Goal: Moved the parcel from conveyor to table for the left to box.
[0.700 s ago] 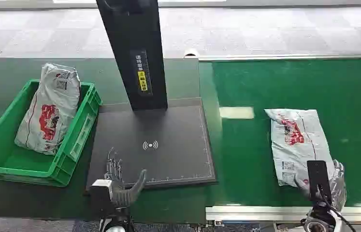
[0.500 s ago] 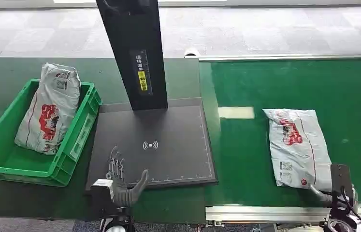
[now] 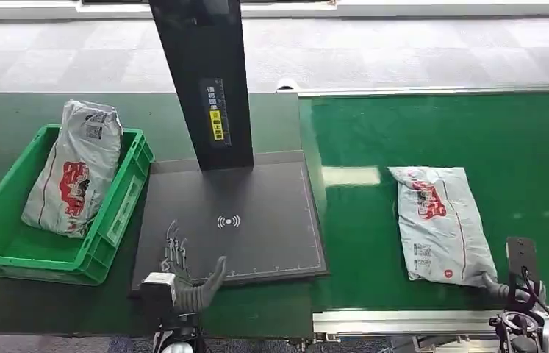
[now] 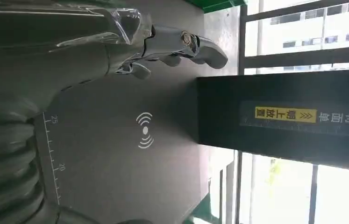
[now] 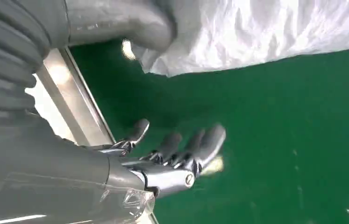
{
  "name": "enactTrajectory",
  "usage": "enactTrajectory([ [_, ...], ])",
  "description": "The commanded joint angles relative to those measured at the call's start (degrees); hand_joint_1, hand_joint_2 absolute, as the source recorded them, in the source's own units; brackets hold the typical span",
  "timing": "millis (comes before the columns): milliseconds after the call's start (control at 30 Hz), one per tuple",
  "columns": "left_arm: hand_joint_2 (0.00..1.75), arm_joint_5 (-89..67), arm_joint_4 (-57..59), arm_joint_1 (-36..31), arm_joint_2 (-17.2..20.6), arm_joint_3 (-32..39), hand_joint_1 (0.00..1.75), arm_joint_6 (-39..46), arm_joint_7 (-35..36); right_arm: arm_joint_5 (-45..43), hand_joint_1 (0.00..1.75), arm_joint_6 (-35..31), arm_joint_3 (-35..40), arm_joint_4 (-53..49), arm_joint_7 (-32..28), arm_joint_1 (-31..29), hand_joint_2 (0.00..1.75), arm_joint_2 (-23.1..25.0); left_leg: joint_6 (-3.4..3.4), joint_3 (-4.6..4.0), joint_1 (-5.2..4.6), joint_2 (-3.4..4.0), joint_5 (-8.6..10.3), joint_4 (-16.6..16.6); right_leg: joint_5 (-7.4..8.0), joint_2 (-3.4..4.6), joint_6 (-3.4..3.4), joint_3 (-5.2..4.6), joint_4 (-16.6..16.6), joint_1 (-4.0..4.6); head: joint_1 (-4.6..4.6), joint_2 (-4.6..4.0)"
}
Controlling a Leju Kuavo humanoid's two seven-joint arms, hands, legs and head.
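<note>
Nearest the robot, at the front edge of the conveyor [image 3: 433,132], the right hand [image 3: 510,289] sits low with fingers [image 5: 195,149] spread and empty, thumb just beside the parcel's near corner, looking poised to get under it. The parcel [image 3: 439,220] lies flat on the belt near that front edge, not yet lifted, so the carry across looks yet to begin. Over on the table [image 3: 6,110], the left hand [image 3: 183,276] rests at the front edge of the black pad [image 3: 256,213], fingers loose and apart, holding nothing; likely waiting for the handover. Further back-left, the green box [image 3: 120,213] already has one bag [image 3: 73,169] leaning against its far wall, with floor space in front. Behind the pad stands the black post [image 3: 209,81].
</note>
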Motion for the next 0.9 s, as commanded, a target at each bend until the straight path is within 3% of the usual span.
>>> enactTrajectory([
  [33,1.75,-0.06,-1.05,0.85,-1.04,0.07,0.0,0.11,0.15,0.37,1.75,-0.89,2.25,7.61,-0.66,-5.18,1.75,4.25,0.03,-0.11,-0.02,0.3,0.07,0.01,0.19,0.26,-0.01,-0.23,-0.01,-0.01,0.0,0.0],
  [267,1.75,-0.35,1.22,-0.27,-0.16,-0.13,0.0,-0.5,0.32,-0.24,1.75,-0.21,2.12,6.39,-2.69,-6.18,1.75,4.51,0.07,-0.17,-0.01,-0.1,0.16,0.02,0.16,0.08,0.08,-0.23,0.01,-0.02,-0.02,0.0],
  [333,1.75,-0.21,2.03,-0.68,-0.33,-0.01,0.0,-1.03,0.13,0.35,1.75,-1.65,2.98,4.53,-5.74,-5.96,1.75,5.01,0.08,-0.27,-0.01,-0.16,0.2,0.0,0.18,0.01,0.08,-0.38,0.0,-0.01,-0.02,0.0],
  [400,1.75,-0.35,2.24,-0.9,-0.56,0.35,0.0,-1.12,0.13,1.14,1.75,-2.96,4.82,-1.49,-7.95,-5.29,1.75,6.43,0.09,-0.39,-0.02,-0.16,0.21,0.0,0.19,-0.03,0.08,-0.51,0.0,-0.01,-0.02,0.0],
  [467,1.75,-0.71,2.48,-1.16,-0.92,0.8,0.0,-1.39,0.13,2.68,1.75,-8.76,7.69,-13.93,-8.86,-2.43,1.75,8.15,0.11,-0.53,-0.06,-0.1,0.21,0.01,0.2,0.0,0.08,-0.64,0.04,-0.05,0.0,0.0],
  [500,1.75,-0.84,2.59,-1.26,-1.07,0.9,0.0,-1.49,0.15,2.72,1.2,-9.88,8.84,-19.76,-8.18,-0.64,1.75,8.68,0.1,-0.63,-0.08,-0.11,0.22,0.02,0.19,0.0,0.09,-0.73,0.08,-0.07,-0.02,0.0],
  [533,1.75,-0.81,2.71,-1.36,-1.15,0.92,0.0,-1.73,0.2,2.63,0.3,-11.12,9.23,-25.44,-8.47,1.31,1.75,9.24,0.08,-0.72,-0.07,-0.16,0.23,0.03,0.18,-0.03,0.09,-0.8,0.1,-0.07,-0.02,0.0],
  [567,1.75,-0.73,3.02,-1.43,-1.31,0.97,0.0,-1.93,0.24,2.72,0.09,-11.94,10.11,-32.49,-7.53,4.22,1.75,9.42,0.1,-0.81,-0.1,-0.22,0.25,0.04,0.17,-0.13,0.07,-0.9,0.12,-0.11,-0.02,0.0],
  [600,1.75,-0.75,3.23,-1.51,-1.35,0.95,0.0,-1.99,0.13,1.98,0.0,-12.42,10.66,-36.99,-7.36,6.3,1.75,9.5,0.1,-0.81,-0.11,-0.37,0.25,0.03,0.14,-0.24,0.08,-0.87,0.11,-0.12,-0.02,0.0],
  [900,1.75,-0.99,4.39,-1.44,-1.1,0.01,0.0,-2.54,0.13,0.11,0.0,-18.52,11.89,-65.22,-13.04,20.28,1.75,11.4,0.1,-0.96,-0.08,-0.88,0.24,0.03,-0.02,-0.76,0.1,-0.88,0.08,-0.09,-0.02,0.0],
])
